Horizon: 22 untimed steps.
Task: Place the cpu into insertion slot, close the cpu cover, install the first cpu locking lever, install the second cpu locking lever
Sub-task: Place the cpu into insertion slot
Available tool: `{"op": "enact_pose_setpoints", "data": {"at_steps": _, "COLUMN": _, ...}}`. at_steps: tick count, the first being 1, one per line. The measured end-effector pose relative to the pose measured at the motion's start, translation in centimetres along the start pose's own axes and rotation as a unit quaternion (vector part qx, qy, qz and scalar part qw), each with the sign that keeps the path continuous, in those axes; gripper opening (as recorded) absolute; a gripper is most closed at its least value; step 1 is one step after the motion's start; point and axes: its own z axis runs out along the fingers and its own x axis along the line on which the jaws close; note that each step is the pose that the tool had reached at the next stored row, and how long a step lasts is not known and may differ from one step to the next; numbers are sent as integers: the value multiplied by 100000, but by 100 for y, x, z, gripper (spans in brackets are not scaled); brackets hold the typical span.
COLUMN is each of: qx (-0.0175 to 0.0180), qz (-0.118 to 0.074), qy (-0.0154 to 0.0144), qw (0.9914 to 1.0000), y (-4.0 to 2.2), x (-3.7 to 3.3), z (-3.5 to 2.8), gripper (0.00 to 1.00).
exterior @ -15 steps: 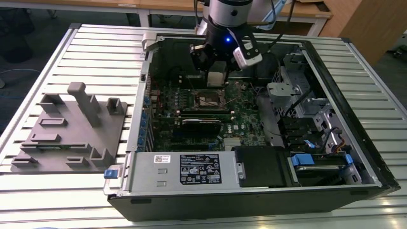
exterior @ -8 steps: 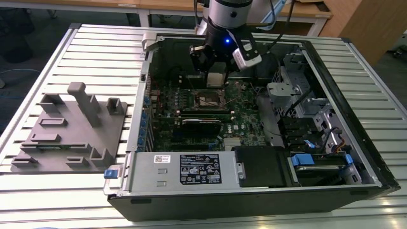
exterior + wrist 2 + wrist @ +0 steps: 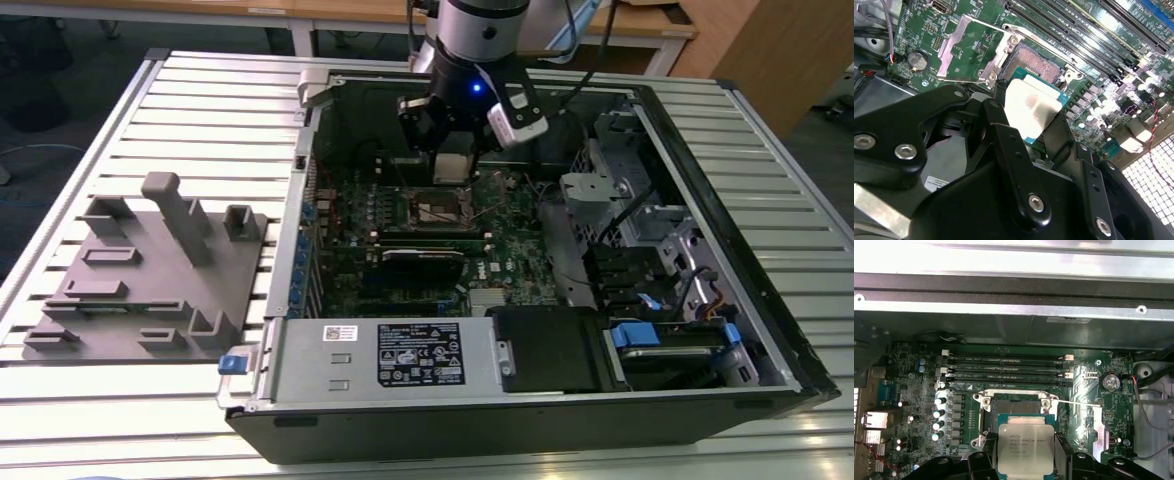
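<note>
Slatted table (image 3: 200, 90) carries an open case (image 3: 534, 425) laid on its side, which I judge gives the arm a way in from above. Inside it the gripper (image 3: 454, 160) hangs over the slot (image 3: 1015, 406), its jaws closed partway on two opposite edges of the cpu (image 3: 1025, 447). This keeps the chip flat, metal top up. The cpu sits between the jaws, apparently just clear of the slot and not seated. The cover (image 3: 971, 47) stands swung open, leaving the socket bare.
</note>
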Motion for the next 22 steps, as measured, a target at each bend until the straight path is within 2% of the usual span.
{"op": "enact_pose_setpoints", "data": {"at_steps": 5, "qx": 18, "qz": 0, "qy": 10, "qw": 100000, "y": -3, "x": 0, "z": 35, "gripper": 54}}
{"op": "enact_pose_setpoints", "data": {"at_steps": 14, "qx": 9, "qz": 0, "qy": 6, "qw": 100000, "y": -5, "x": 0, "z": 49, "gripper": 54}}
{"op": "enact_pose_setpoints", "data": {"at_steps": 22, "qx": 23, "qz": 2, "qy": 12, "qw": 100000, "y": -10, "x": 0, "z": 105, "gripper": 54}}
